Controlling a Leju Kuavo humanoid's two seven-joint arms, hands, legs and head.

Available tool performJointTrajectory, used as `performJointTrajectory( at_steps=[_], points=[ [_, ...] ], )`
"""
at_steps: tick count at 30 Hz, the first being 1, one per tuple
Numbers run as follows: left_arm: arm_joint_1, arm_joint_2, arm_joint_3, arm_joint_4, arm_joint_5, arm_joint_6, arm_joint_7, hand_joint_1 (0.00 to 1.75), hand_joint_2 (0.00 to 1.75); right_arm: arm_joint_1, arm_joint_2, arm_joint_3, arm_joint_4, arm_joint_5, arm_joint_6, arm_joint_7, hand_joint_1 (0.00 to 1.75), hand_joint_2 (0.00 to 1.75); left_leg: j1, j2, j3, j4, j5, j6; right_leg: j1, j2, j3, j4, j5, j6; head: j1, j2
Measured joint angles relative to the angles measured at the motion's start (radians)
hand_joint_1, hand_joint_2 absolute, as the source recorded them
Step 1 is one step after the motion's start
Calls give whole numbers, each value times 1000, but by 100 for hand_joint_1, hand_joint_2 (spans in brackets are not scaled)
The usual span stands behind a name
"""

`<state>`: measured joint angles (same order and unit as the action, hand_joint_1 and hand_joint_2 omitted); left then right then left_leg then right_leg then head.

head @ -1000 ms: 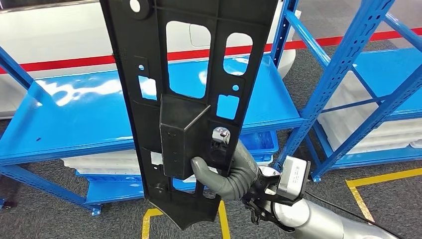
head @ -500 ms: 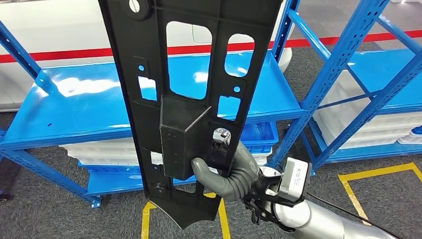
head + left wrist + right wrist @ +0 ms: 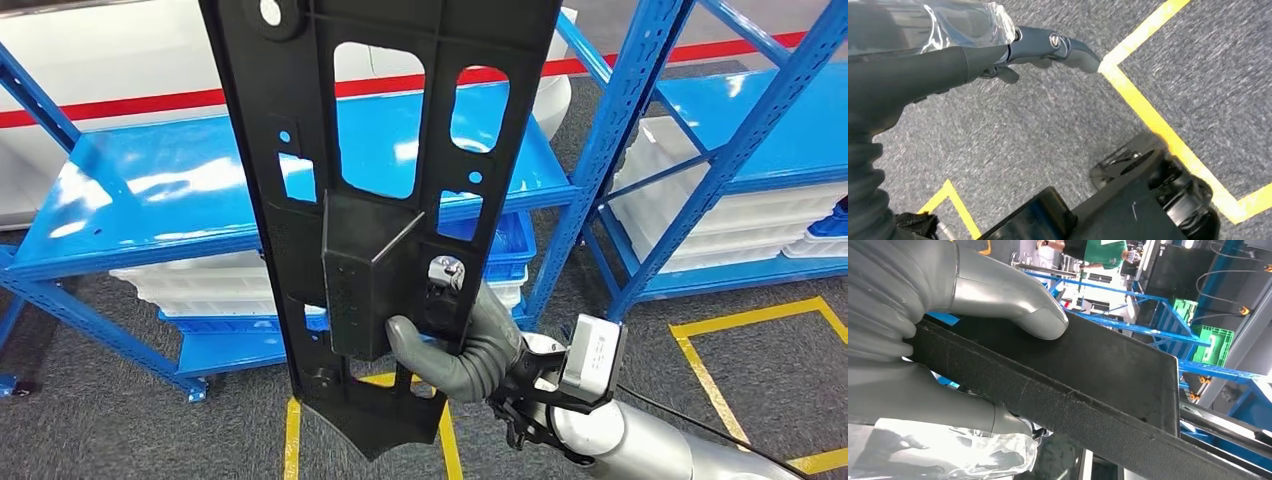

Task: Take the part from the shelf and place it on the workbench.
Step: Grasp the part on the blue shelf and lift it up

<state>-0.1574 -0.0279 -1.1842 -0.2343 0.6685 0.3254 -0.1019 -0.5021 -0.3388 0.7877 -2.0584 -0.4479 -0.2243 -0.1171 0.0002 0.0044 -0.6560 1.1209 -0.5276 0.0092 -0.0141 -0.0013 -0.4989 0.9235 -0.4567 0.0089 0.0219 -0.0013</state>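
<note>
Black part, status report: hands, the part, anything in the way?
Right hand grips black part, held upright. Left hand empty, hanging over floor. Blue shelf ahead; no workbench seen.

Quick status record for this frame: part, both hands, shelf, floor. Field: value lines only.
part: long black plastic panel with cut-out openings, held upright in front of the head camera
right robot hand: grips the panel near its lower end, thumb pressed on the boxy section
left robot hand: holds nothing, hangs over the grey carpet
shelf: blue rack behind the panel, top level bare, white trays lower down
floor: yellow tape lines on carpet
workbench: not seen
</note>
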Motion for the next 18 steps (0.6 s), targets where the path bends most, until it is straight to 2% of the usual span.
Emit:
performJointTrajectory(
  at_steps=[1,2,3,4,5,6,7,8,9,10,11,12,13,14,15,16,17,18],
  points=[
    [-2,0,1,0,0,0,0,0,175,0,0,0,0,0,0,0,175,175,2,0,-10,67,-35,-6,0,0,-15,1,11,-1,0,0],
    [-4,0,1,0,0,0,0,0,175,0,0,0,0,0,0,0,175,175,4,0,-12,116,-46,-10,1,0,-30,2,22,0,0,0],
    [-4,0,1,0,-1,0,0,0,175,0,0,0,0,0,0,0,175,175,6,0,0,136,-30,-12,1,0,-47,4,34,1,0,0],
    [-3,0,2,0,-1,0,0,0,175,0,0,0,0,0,0,0,175,175,8,0,28,118,2,-13,0,1,-63,7,44,3,0,0],
    [-2,0,2,0,-1,-1,0,0,175,0,0,0,0,0,0,0,175,175,10,0,71,66,33,-13,0,3,-78,10,54,6,0,0],
    [-2,0,1,0,-1,-2,0,0,175,0,0,0,0,0,0,0,175,175,11,-2,125,-9,50,-10,1,5,-91,13,64,10,0,0],
    [-2,0,1,0,-1,-2,0,0,175,0,0,0,0,0,0,0,175,175,10,-5,181,-97,48,-4,3,6,-100,15,73,15,0,0],
    [-2,0,1,0,-1,-3,0,0,175,-1,0,-1,0,0,1,0,175,175,7,-7,221,-163,38,3,4,6,-104,14,83,20,0,0],
    [-2,0,2,0,-1,-3,0,0,175,-2,0,-1,-1,0,1,0,175,175,4,-9,242,-205,29,11,4,5,-107,11,94,25,1,0],
    [-2,-1,2,0,-1,-3,0,0,175,-3,0,-2,-1,0,1,-1,175,175,1,-10,243,-223,29,20,5,5,-110,8,105,31,2,0],
    [0,-2,2,0,-1,-3,0,0,175,-3,0,-2,-1,0,1,-1,175,175,2,-8,231,-219,39,29,3,6,-115,7,110,37,1,0],
    [2,-3,2,0,-1,-4,1,0,175,-2,-1,-2,-1,1,1,-1,175,175,2,-6,220,-219,50,38,2,6,-126,17,97,41,1,0],
    [5,-4,2,0,0,-4,1,0,175,-1,-1,-2,-1,1,1,-1,175,175,3,-3,207,-218,63,48,1,6,-140,44,62,45,2,0],
    [6,-4,2,0,1,-4,2,0,175,1,-2,-2,-1,1,1,-1,175,175,4,0,194,-218,76,57,-1,6,-158,92,9,47,3,0],
    [7,-4,2,0,1,-4,2,0,175,1,-2,-2,-1,2,1,-1,175,175,2,1,179,-218,88,62,-2,5,-177,160,-50,48,4,0],
    [7,-4,2,0,2,-4,2,0,175,1,-2,-2,-1,1,1,-1,175,175,0,2,164,-217,101,65,-2,5,-193,235,-95,49,5,0],
    [7,-4,2,0,2,-4,2,0,175,2,-3,-2,-1,1,0,-1,175,175,-2,3,149,-216,112,65,-3,5,-201,300,-115,50,5,0],
    [7,-4,2,0,3,-4,1,0,175,3,-3,-2,-1,1,0,-1,175,175,-3,3,132,-213,124,65,-3,5,-197,338,-107,51,5,0]
  ],
)
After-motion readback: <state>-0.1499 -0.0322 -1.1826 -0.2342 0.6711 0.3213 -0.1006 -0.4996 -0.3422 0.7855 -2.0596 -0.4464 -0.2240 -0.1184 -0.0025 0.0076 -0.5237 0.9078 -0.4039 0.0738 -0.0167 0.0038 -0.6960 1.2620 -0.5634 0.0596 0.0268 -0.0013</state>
